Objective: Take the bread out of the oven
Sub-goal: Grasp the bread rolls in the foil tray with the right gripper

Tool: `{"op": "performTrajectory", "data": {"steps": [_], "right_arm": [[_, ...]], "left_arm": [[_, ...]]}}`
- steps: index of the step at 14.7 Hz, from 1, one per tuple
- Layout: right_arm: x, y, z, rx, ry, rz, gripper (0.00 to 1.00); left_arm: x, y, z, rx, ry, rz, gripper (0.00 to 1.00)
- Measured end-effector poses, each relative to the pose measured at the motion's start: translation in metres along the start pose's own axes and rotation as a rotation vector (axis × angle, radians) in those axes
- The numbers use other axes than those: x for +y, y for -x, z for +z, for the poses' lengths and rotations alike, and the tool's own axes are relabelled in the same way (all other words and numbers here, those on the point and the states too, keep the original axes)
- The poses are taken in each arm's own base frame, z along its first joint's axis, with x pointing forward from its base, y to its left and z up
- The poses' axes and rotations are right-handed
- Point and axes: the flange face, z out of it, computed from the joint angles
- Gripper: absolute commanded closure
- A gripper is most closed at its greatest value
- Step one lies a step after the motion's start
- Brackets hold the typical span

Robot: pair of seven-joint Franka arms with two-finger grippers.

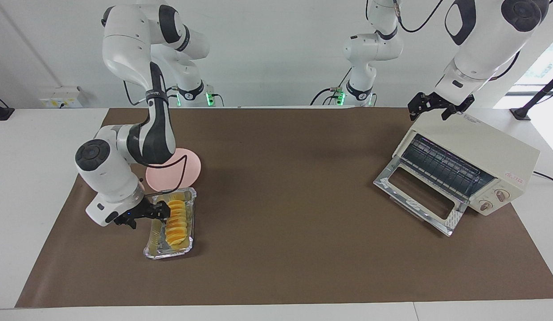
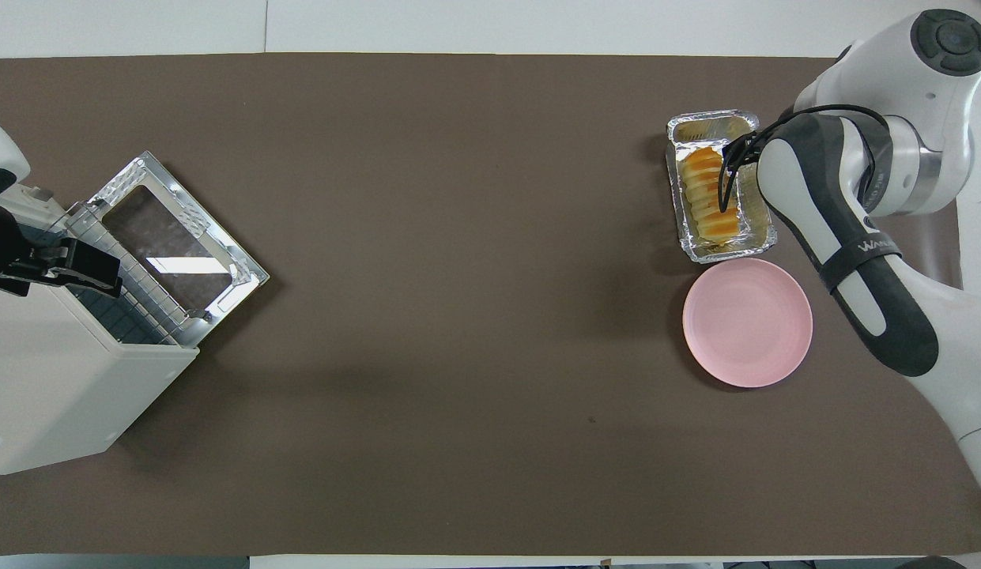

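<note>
The bread [image 1: 176,223] lies in a foil tray [image 1: 153,246] on the counter [image 1: 285,187], toward the right arm's end, just beside a pink plate [image 1: 191,167] that sits nearer the robots. The right gripper [image 1: 161,211] is down at the loaf, fingers on either side of it, almost fully open. The oven [image 1: 477,147] stands at the left arm's end, door [image 1: 419,196] dropped open; the left gripper [image 1: 436,107] hangs over its top, fully open

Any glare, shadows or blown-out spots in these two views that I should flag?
Overhead view: a white glare patch sits on the oven door's glass; the foil tray also glints around the bread. Facing view: a window at the frame's edge, past the oven, is blown out; the right arm casts only a soft shadow beside the pink plate.
</note>
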Motion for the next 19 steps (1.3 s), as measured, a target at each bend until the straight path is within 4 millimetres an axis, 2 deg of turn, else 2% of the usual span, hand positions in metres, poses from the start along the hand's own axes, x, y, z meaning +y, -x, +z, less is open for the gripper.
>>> {"op": "performTrajectory", "data": {"steps": [3, 5, 8, 12, 13, 15, 16, 17, 18, 19], "right_arm": [[-0.031, -0.001, 0.006, -0.008, 0.019, 0.027, 0.00], [-0.042, -0.001, 0.018, 0.009, 0.033, 0.027, 0.01], [-0.042, 0.005, 0.042, 0.022, 0.039, 0.025, 0.03], [-0.042, 0.008, 0.053, 0.042, 0.038, 0.043, 0.05], [-0.042, 0.009, 0.055, 0.048, 0.037, 0.048, 0.15], [-0.042, 0.009, 0.057, 0.056, 0.036, 0.072, 0.47], [-0.043, 0.009, 0.057, 0.057, 0.035, 0.090, 0.68], [-0.043, 0.009, 0.057, 0.059, 0.034, 0.104, 0.94], [-0.044, 0.009, 0.057, 0.060, 0.034, 0.110, 1.00], [-0.044, 0.009, 0.056, 0.060, 0.034, 0.112, 1.00]], "left_arm": [[0.000, 0.000, 0.000, 0.000, 0.000, 0.000, 0.00], [0.000, 0.000, 0.000, 0.000, 0.000, 0.000, 0.00], [0.000, 0.000, 0.000, 0.000, 0.000, 0.000, 0.00], [0.000, 0.000, 0.000, 0.000, 0.000, 0.000, 0.00], [0.000, 0.000, 0.000, 0.000, 0.000, 0.000, 0.00], [0.000, 0.000, 0.000, 0.000, 0.000, 0.000, 0.00], [0.000, 0.000, 0.000, 0.000, 0.000, 0.000, 0.00], [0.000, 0.000, 0.000, 0.000, 0.000, 0.000, 0.00], [0.000, 0.000, 0.000, 0.000, 0.000, 0.000, 0.00], [0.000, 0.000, 0.000, 0.000, 0.000, 0.000, 0.00]]}}
